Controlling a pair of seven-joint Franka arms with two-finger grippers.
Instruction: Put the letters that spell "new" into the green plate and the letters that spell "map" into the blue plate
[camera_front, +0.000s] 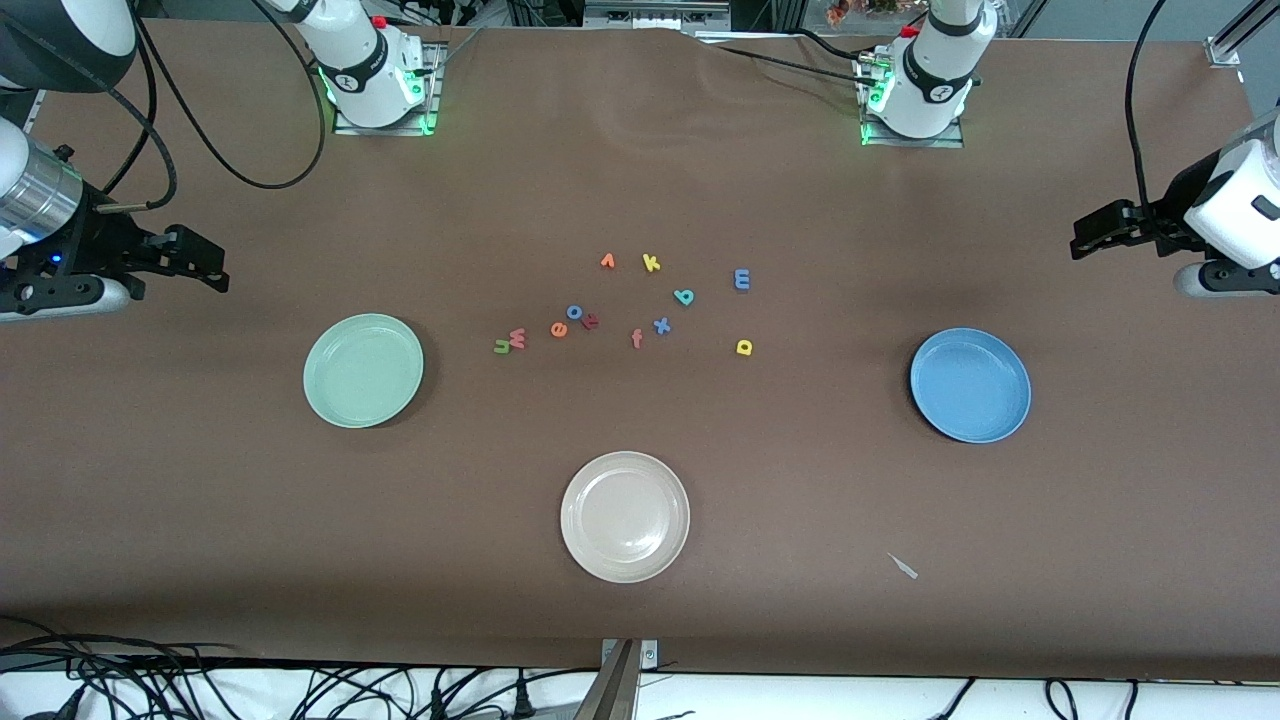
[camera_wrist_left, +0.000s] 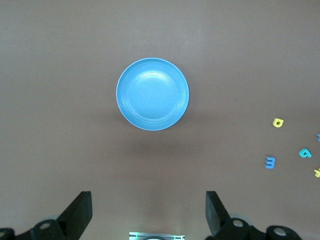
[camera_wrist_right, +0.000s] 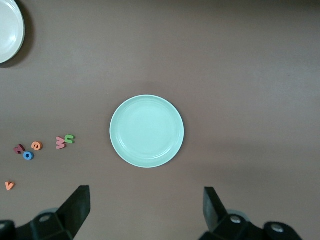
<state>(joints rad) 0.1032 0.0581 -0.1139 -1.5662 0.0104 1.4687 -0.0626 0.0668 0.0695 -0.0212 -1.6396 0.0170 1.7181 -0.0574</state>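
The green n (camera_front: 502, 346), red-pink w (camera_front: 517, 339) and orange e (camera_front: 558, 329) lie on the table between the green plate (camera_front: 363, 370) and the other letters. The blue m (camera_front: 742, 279), teal a (camera_front: 684, 296) and yellow p (camera_front: 743, 347) lie toward the blue plate (camera_front: 970, 385). Both plates hold nothing. My right gripper (camera_front: 212, 265) hangs open at the right arm's end of the table, with the green plate (camera_wrist_right: 147, 131) below its camera. My left gripper (camera_front: 1085, 232) hangs open at the left arm's end, looking down on the blue plate (camera_wrist_left: 153, 94).
A beige plate (camera_front: 625, 516) sits nearer the front camera than the letters. Among the letters lie a blue o (camera_front: 574, 311), a salmon f (camera_front: 636, 339), a blue x (camera_front: 661, 325), a yellow k (camera_front: 651, 263) and an orange v (camera_front: 607, 261). A small pale scrap (camera_front: 903, 566) lies near the front edge.
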